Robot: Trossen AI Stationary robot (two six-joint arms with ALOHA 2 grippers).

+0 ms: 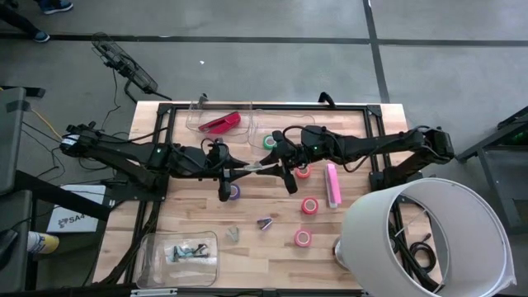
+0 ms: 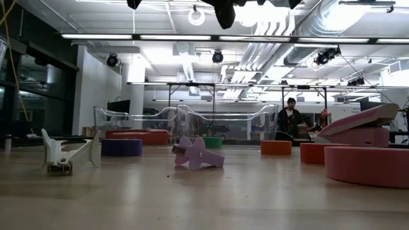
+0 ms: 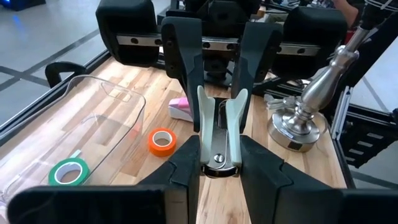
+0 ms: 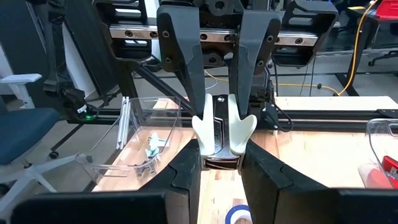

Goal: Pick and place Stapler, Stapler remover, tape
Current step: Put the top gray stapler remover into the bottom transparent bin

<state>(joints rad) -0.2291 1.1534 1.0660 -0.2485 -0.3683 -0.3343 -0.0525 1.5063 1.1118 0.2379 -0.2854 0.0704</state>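
A lab hall: exposed ceiling ducts (image 2: 332,25), concrete floor (image 1: 272,66), a wooden worktable (image 1: 363,239).

Overhead, table-level and two close wrist cameras share the wooden table (image 1: 272,223).

White lampshade (image 1: 429,239) on wooden table (image 1: 319,256) — person (image 2: 289,119) beyond.

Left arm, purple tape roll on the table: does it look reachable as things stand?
Probably not yet. The purple tape roll lies uncovered nearby, but the left tool is clamped on the white staple remover, which the right tool also grips above the table.
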